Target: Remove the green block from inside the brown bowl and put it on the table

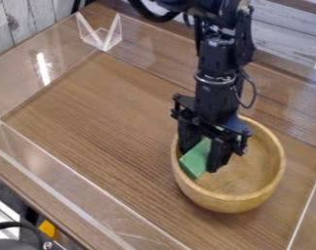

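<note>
The single camera view looked down across the dark-brown wood-grain tabletop (108, 107), edged with clear acrylic walls, toward the lower right of the frame, where the round light-brown wooden bowl (258, 161) sat. The black robot arm came down from the top centre, and its black pincer (207, 156) pointed straight down over the left part of the bowl.

The flat, elongated matte-green block (195, 157) sat between the dark fingers at the bowl's left inner wall. It was tilted, its long axis running from lower left to upper right, with the lower end near the rim and the upper end hidden behind the fingers. The pincer appeared clenched on the green block, one finger on each side of it, though the contact surfaces themselves were too dark to make out clearly.

The block was not yet clear of the bowl. Open tabletop lay to the left and upper left of the pincer, so the coming move likely called for a lift above the rim, then travel leftward before setting the block down.
</note>
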